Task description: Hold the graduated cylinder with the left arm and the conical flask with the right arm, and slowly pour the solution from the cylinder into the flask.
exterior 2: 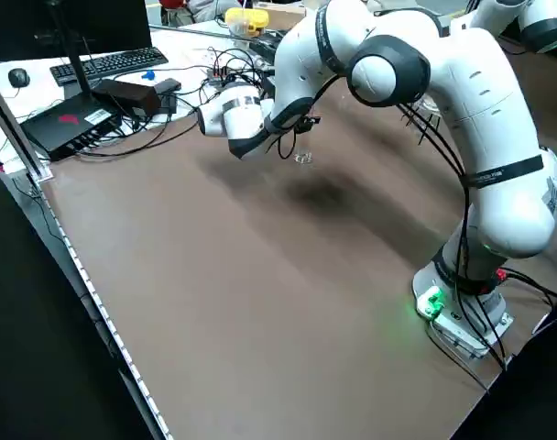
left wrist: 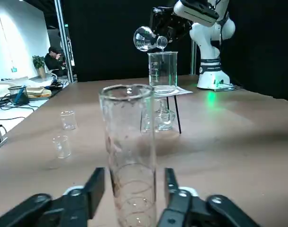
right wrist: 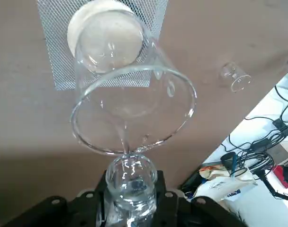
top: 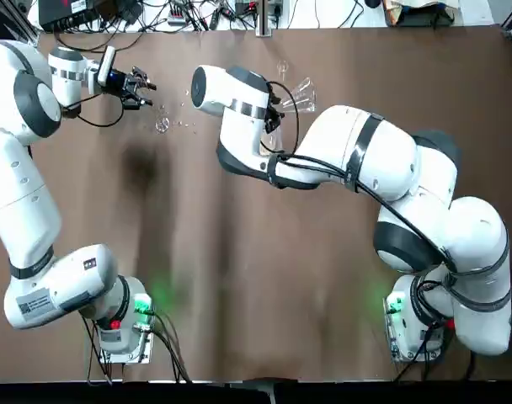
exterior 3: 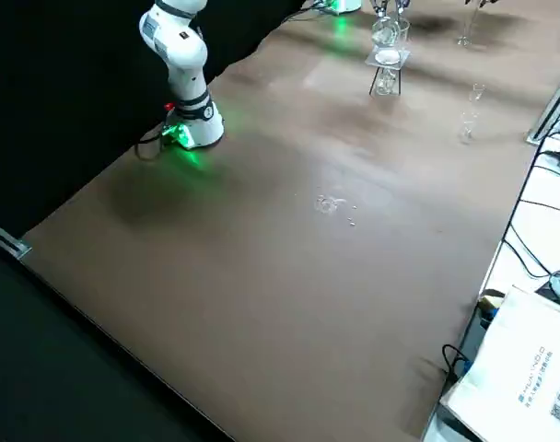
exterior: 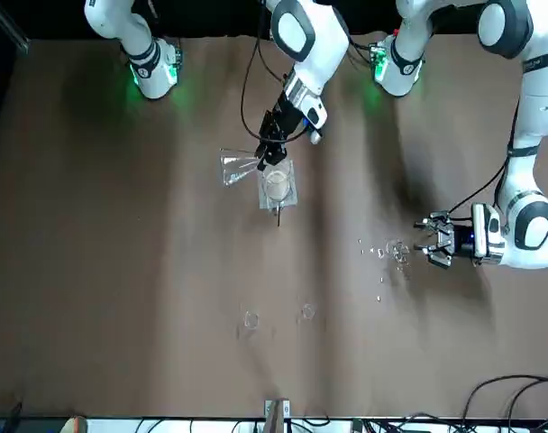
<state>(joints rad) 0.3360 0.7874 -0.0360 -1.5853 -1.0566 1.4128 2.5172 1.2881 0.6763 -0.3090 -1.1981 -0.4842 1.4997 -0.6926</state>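
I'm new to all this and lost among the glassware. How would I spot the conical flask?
Follow the right arm to mid-table. There the right gripper clamps the conical flask by its neck, tipped sideways over a beaker on a white stand. It alone is cone-shaped and held aloft.

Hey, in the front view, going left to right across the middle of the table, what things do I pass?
conical flask → beaker on its white stand → graduated cylinder → left end effector
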